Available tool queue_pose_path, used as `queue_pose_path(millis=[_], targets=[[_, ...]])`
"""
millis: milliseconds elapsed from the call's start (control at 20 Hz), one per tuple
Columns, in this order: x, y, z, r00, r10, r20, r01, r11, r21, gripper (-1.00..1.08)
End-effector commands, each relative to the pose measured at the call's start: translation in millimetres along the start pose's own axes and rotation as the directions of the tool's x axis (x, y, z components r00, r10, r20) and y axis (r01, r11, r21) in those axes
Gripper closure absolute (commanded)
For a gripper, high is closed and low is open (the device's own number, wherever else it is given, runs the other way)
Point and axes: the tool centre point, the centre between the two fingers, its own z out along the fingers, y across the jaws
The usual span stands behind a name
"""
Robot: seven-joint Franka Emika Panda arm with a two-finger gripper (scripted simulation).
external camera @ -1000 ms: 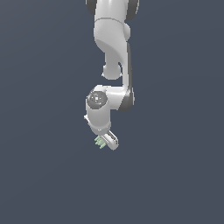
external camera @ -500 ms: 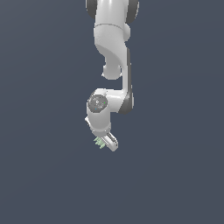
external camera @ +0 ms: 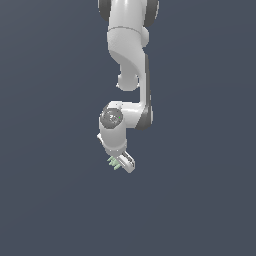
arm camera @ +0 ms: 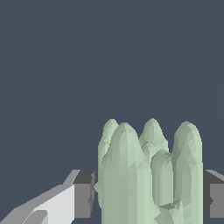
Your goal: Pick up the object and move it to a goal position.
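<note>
The object is a tiny pale green piece of several short parallel bars. In the exterior view it sticks out from the white gripper at the lower end of the arm, toward the exterior view's left. In the wrist view the object fills the space between the two dark finger pads, which press on its two sides. The gripper is shut on the object and holds it in the air.
A plain dark grey-blue background surrounds the arm in both views. No table, edge or other object shows.
The arm's lower part and the gripper with the object have shifted slightly down in the exterior view. The object stays in the grip.
</note>
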Motion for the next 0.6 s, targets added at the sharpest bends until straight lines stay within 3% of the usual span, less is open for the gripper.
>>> queue_pose_path(millis=[0,550], targets=[[-1,0,-3,1.000,0.000,0.000,0.000,1.000,0.000,1.08],[-18,11,-46,1.000,0.000,0.000,0.000,1.000,0.001,1.08]])
